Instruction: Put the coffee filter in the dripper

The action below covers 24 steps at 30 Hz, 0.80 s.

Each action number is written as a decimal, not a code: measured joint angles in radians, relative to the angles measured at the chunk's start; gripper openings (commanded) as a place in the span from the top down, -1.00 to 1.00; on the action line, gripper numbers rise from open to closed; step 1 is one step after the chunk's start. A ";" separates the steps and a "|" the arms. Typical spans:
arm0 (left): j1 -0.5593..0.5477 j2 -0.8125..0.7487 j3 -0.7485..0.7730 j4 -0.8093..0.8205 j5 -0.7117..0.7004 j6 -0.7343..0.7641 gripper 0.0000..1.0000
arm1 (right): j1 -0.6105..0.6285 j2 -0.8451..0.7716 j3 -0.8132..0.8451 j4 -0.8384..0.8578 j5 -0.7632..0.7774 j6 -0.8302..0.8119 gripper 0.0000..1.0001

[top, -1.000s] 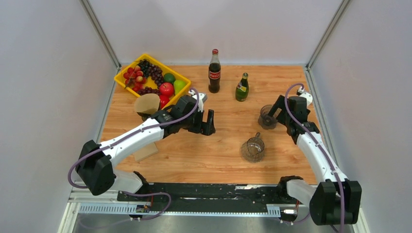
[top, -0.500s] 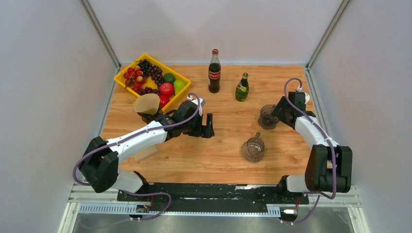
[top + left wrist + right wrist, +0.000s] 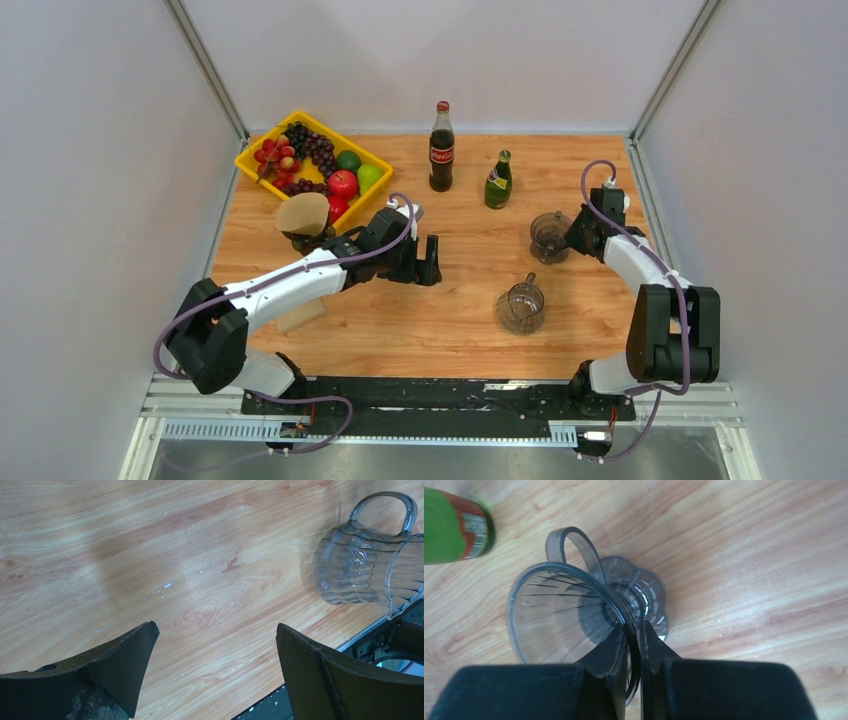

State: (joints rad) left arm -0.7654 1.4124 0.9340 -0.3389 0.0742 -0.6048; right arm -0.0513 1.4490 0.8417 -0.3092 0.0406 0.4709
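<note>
**Q:** Status of both tools?

**A:** The right gripper (image 3: 631, 635) is clamped on the rim of the smoky clear plastic cone dripper (image 3: 574, 615). In my right wrist view one finger sits inside the cone wall and the other outside, with the thin wall pinched between them. The dripper's loop handle points away from the fingers. I cannot tell whether its base is touching the wooden table (image 3: 450, 330). The left gripper (image 3: 215, 645) is spread wide with nothing between its fingers, and only bare wood shows below it.

**Q:** Where is the filter?

**A:** The brown paper cone coffee filter (image 3: 303, 212) stands mouth up on a dark object that I cannot identify. It is just beside the near corner of the yellow plastic tray of fruit (image 3: 250, 158), on the left side of the table. The left forearm passes just in front of it. It is well apart from the dripper, which is at the far right, so the filter is not in the dripper yet.

**Q:** What else is on the table?

**A:** A ribbed clear glass jug with a handle (image 3: 521, 306) stands between the two grippers, nearer the table's front edge. It shows at the upper right of my left wrist view. A dark cola bottle with a red label (image 3: 441, 147) and a smaller green glass bottle (image 3: 498, 180) stand upright toward the back. The green bottle is near the dripper.
</note>
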 measured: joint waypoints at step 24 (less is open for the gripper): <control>0.000 0.021 0.000 0.023 0.034 0.001 -1.00 | 0.002 -0.440 0.046 -0.327 -0.381 -0.032 1.00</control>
State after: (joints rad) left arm -0.7654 1.4338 0.9340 -0.3161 0.1081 -0.6041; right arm -0.0494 1.0088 0.8879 -0.6365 -0.3405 0.4393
